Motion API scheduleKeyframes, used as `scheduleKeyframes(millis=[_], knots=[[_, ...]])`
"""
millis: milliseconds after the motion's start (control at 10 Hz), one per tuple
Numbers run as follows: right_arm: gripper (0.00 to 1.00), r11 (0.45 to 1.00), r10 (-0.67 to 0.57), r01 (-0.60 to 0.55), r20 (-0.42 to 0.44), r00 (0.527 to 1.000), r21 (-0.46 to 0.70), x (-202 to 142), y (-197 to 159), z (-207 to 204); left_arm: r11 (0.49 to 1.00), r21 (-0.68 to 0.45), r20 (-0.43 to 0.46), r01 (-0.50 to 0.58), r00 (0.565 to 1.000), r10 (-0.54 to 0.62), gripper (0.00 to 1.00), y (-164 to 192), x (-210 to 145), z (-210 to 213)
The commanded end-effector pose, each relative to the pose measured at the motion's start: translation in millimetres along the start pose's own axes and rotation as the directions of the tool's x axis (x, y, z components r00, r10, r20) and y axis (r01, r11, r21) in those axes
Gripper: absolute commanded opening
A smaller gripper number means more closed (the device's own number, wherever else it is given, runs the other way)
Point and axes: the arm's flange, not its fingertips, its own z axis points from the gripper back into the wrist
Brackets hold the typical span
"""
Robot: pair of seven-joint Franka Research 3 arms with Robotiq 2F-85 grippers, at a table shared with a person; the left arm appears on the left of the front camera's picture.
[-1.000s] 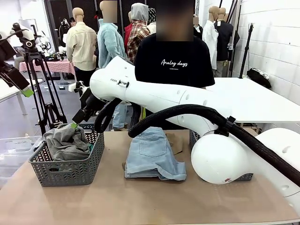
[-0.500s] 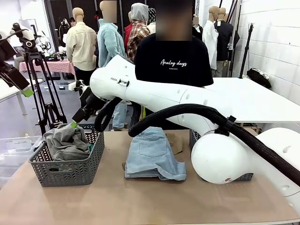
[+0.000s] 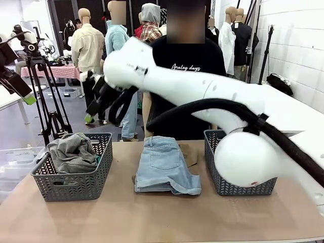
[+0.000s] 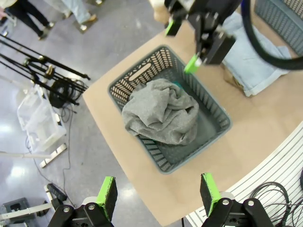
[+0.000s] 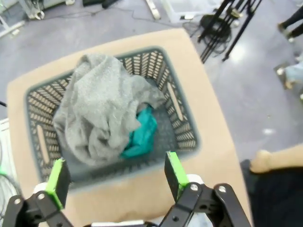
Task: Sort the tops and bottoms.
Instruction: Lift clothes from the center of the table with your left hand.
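Right wrist view: wide-open, empty right pincer (image 5: 115, 163); grey top (image 5: 94, 109) half-hides teal top (image 5: 142, 135).

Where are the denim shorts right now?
In the front view the denim shorts lie on the table, centred between the left basket with the grey top and the right basket, inside neither.

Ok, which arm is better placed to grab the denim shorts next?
Likely right: its open right gripper hangs over the filled basket at the corner nearest the denim shorts, while the open left gripper has that basket between it and the shorts.
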Motion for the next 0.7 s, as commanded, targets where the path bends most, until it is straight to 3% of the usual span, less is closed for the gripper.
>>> scheduleKeyframes(millis=[0,200,400,600], knots=[[1.00,0.998,-0.047,0.042,-0.119,0.992,-0.039,-114.8,69.9,74.0,1.000,0.004,-0.002,0.007,1.000,-0.007,0.91,1.0,-0.7,1.4],[1.00,0.988,-0.144,0.121,-0.284,0.948,-0.097,-162.7,89.7,118.0,1.000,0.004,-0.002,0.007,1.000,-0.007,0.91,1.0,-0.7,1.4],[1.00,0.969,-0.238,0.202,-0.304,0.923,-0.144,-216.7,104.5,152.1,1.000,0.004,-0.002,0.007,1.000,-0.007,0.91,1.0,-0.7,1.4],[1.00,0.956,-0.286,0.256,-0.250,0.925,-0.143,-265.6,116.8,156.9,1.000,0.004,-0.002,0.007,1.000,-0.007,0.91,1.0,-0.7,1.4]])
